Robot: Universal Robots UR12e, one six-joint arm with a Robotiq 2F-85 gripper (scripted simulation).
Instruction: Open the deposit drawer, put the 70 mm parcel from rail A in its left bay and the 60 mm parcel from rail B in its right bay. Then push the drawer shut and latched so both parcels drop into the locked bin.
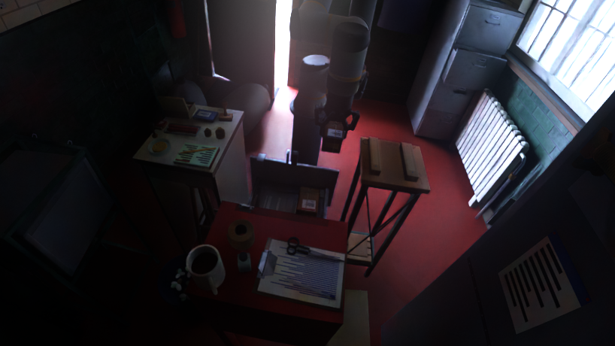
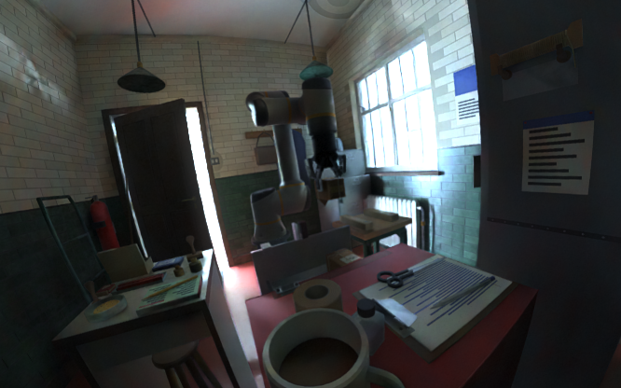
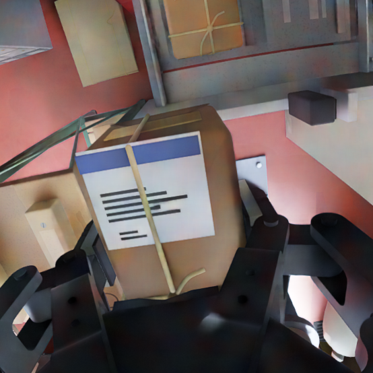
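Note:
A brown paper parcel (image 3: 163, 201) with a blue-headed label and a string tie is held in my closed gripper (image 1: 333, 137), in the air between the open deposit drawer (image 1: 289, 189) and the wooden stand (image 1: 393, 165). The same parcel (image 2: 333, 189) hangs under the fingers (image 2: 326, 173) in the second side camera. Another parcel (image 1: 308, 200) with a string tie (image 3: 203, 26) lies in the drawer's bay on the stand side. The drawer's other bay (image 1: 271, 199) holds nothing I can see. The stand carries two bare wooden rails (image 1: 375, 155) (image 1: 409, 160).
The mug (image 1: 205, 266) stands on the red desk with a tape roll (image 1: 241, 232), scissors (image 1: 297, 247) and a clipboard (image 1: 303, 273). A side table (image 1: 191, 142) with stationery stands left of the drawer, and the arm's pedestal (image 1: 307, 112) rises behind it. A radiator (image 1: 490, 144) lines the right wall.

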